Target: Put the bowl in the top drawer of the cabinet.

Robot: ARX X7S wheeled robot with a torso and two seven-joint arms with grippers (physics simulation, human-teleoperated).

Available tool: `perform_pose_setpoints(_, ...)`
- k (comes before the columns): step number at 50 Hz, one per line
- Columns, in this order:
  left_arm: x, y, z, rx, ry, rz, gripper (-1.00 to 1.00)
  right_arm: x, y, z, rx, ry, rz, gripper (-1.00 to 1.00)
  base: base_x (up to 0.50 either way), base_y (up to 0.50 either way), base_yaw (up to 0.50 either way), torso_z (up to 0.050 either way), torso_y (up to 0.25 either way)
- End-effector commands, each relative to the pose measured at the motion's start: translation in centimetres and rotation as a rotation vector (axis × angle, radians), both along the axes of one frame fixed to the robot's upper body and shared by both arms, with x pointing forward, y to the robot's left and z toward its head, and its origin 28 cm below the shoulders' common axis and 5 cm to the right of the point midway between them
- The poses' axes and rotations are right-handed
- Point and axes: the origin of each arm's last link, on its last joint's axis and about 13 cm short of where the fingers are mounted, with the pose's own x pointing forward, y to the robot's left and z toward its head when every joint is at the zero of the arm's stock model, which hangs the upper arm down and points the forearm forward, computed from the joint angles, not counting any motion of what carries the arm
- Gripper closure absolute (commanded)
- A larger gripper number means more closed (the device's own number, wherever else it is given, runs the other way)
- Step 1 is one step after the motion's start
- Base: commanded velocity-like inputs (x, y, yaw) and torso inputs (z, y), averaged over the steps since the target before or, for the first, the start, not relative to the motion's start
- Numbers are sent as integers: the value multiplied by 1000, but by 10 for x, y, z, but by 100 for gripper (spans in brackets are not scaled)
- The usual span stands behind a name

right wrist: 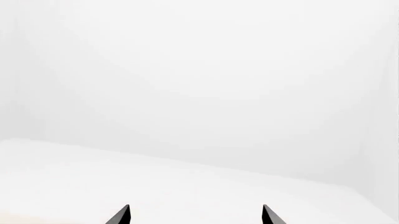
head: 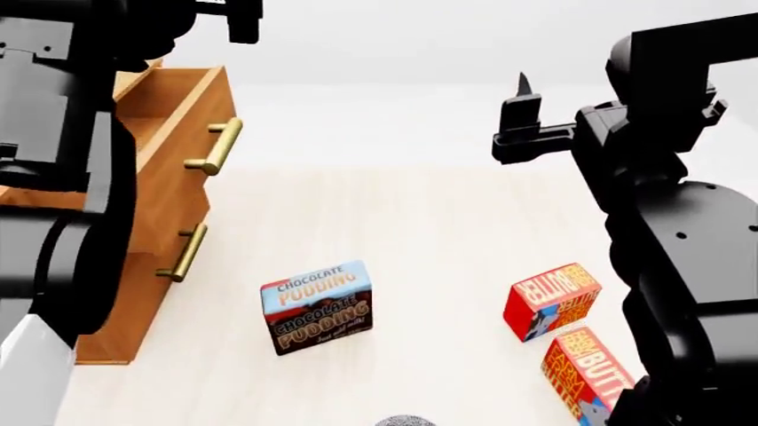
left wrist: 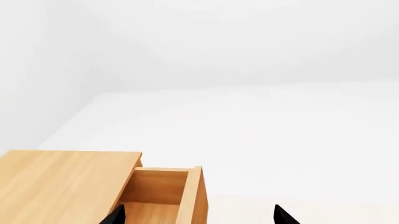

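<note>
Pale wood floor (head: 427,231) carries everything. Cabinet (head: 142,293) stands at the left, top drawer (head: 177,115) pulled out. Choc pudding box (head: 316,307) sits mid-floor; two red butter boxes (head: 552,300) (head: 583,373) to the right, near each other. Bowl (head: 406,420) rim just shows at the near edge.

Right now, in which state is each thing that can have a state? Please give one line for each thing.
top drawer: pulled open, nothing seen inside.
lower drawer: shut.
bowl: on the table at the near edge of the head view, not in the drawer.
pudding box: resting on the table.
two butter boxes: lying on the table.
left gripper: open, empty.
right gripper: open, empty.
</note>
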Motion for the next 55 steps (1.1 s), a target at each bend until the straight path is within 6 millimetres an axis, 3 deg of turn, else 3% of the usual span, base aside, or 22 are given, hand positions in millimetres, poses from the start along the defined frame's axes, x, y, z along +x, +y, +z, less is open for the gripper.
perform_pose_setpoints(1,5,9,-15,1,58,36,-100,1,0,-3,-5,1,-1,-100,0,0,0,0,0)
perform_pose_setpoints(25,8,23,-39,-44,113,59,-100,6,4,-11,-33,15,7,-100,0,0,0,0,0)
perform_pose_setpoints(55,11,16,-68,-209,190,21,-100,9,3,-19,-61,30,4,-100,0,0,0,0,0)
